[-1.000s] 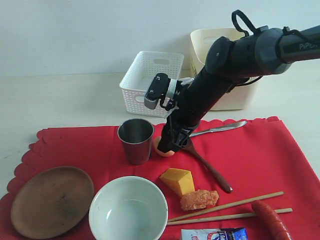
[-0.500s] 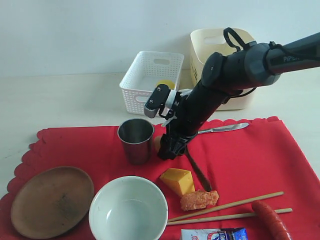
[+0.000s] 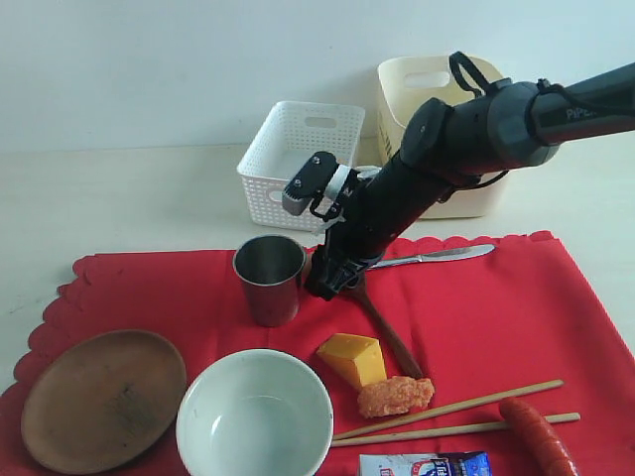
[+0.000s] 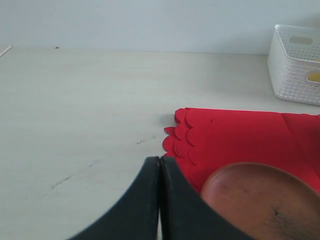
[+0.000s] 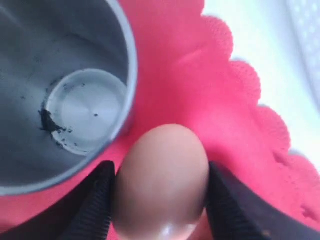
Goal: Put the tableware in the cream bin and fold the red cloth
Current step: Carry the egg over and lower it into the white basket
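1. Right claw clasps the egg, pads on both sides, just beside the steel cup on the red cloth. Probably clearing food first.
2. Left claw pressed closed, empty, near the wooden plate.
3. Cream bin behind on the counter.

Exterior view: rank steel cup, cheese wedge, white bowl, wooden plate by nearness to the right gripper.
From the right gripper, jaws flanking the egg:
1. Steel cup, beside it, toward the view's left.
2. Cheese wedge, just below it in view.
3. White bowl, lower centre.
4. Wooden plate, lower left corner.
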Controlling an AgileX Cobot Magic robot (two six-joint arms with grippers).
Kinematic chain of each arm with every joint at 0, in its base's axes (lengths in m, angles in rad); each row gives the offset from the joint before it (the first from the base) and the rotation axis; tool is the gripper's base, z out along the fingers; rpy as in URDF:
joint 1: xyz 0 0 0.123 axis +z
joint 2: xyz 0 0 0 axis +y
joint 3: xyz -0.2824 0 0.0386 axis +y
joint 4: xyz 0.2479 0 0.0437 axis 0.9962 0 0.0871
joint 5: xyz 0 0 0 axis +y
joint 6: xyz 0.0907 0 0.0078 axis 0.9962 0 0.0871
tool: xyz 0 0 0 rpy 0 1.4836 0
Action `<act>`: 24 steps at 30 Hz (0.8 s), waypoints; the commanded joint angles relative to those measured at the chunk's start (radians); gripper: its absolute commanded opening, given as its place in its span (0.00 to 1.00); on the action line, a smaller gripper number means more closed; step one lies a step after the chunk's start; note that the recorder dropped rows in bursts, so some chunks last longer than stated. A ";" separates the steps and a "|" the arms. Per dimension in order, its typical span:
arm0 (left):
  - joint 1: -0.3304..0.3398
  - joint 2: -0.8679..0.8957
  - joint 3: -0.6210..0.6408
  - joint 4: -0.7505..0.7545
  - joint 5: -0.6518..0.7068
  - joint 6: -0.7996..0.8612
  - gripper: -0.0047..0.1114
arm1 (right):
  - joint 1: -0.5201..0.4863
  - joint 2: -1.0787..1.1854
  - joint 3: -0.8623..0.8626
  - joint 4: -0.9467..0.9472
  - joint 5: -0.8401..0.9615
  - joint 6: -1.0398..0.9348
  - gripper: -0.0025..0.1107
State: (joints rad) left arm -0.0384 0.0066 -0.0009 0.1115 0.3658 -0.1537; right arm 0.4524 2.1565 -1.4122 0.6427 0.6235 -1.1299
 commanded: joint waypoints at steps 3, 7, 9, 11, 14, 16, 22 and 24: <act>0.004 -0.007 0.001 0.001 -0.010 -0.004 0.04 | 0.001 -0.104 -0.003 -0.088 0.038 0.086 0.02; 0.004 -0.007 0.001 0.001 -0.010 -0.004 0.04 | 0.001 -0.176 -0.003 -0.231 0.040 0.207 0.02; 0.004 -0.007 0.001 0.001 -0.010 -0.004 0.04 | 0.001 -0.209 -0.003 -0.273 0.040 0.249 0.02; 0.004 -0.007 0.001 0.001 -0.010 -0.004 0.04 | 0.001 -0.245 -0.003 -0.287 0.040 0.269 0.02; 0.004 -0.007 0.001 0.001 -0.010 -0.004 0.04 | 0.001 -0.299 -0.003 -0.287 0.040 0.269 0.02; 0.004 -0.007 0.001 0.001 -0.010 -0.004 0.04 | 0.001 -0.340 -0.003 -0.287 0.033 0.269 0.02; 0.004 -0.007 0.001 0.001 -0.010 -0.004 0.04 | 0.001 -0.434 -0.003 -0.267 -0.013 0.284 0.02; 0.004 -0.007 0.001 0.001 -0.010 -0.004 0.04 | 0.001 -0.452 -0.003 -0.219 -0.040 0.305 0.02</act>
State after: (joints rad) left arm -0.0384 0.0066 -0.0009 0.1115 0.3658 -0.1537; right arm 0.4524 1.7286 -1.4122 0.3838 0.6207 -0.8444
